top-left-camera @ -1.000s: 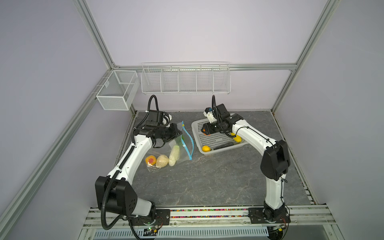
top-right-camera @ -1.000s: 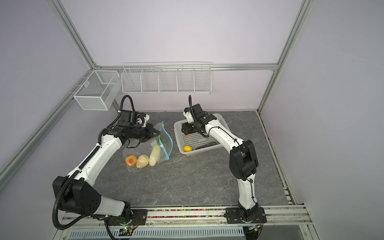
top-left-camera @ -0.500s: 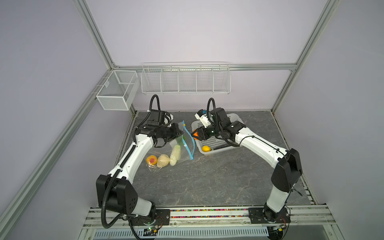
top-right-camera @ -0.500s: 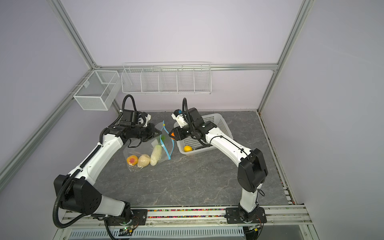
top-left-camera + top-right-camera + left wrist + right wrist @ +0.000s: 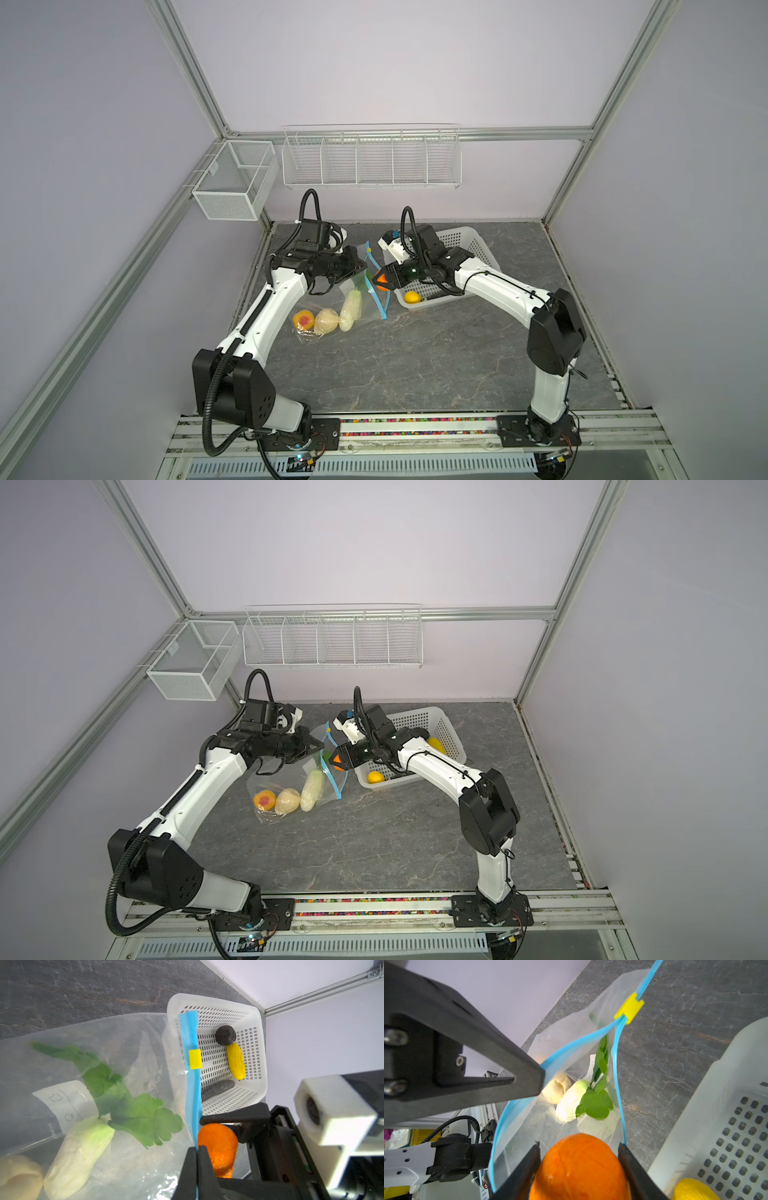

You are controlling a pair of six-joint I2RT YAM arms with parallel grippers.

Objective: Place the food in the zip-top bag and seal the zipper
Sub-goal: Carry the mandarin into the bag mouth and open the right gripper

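the zip-top bag [image 5: 322, 291] lies on the worktop [image 5: 415, 353] left of centre in both top views, its mouth turned right toward the white basket [image 5: 207, 999] just beside it

the left fingers [image 5: 191, 1167] are pressed together on the blue zipper [image 5: 192, 1093], lifting one lip so the mouth gapes. the yellow slider [image 5: 195, 1059] sits near the far end of the strip

the right fingers [image 5: 633, 1167] are spread around an orange piece [image 5: 581, 1167] and pinch it on both sides, at the lower edge of the right wrist view, right at the open mouth

already inside the bag: a white vegetable with green leaves [image 5: 79, 1147], a cream piece [image 5: 556, 1086] and a peach-coloured round piece [image 5: 303, 321]. in the basket: a yellow corn-like piece [image 5: 235, 1060], a dark round piece [image 5: 225, 1035], a dark long piece [image 5: 218, 1089] and a yellow round piece [image 5: 411, 297]

handling, as judged:
- the bag film looks thin, limp and slippery; it will likely collapse if released. take hold at the zipper strip, the stiffest part
- the food looks light and rounded, so it may roll; grip across the widest part
- for sealing, pinch the hard slider and hold the strip taut
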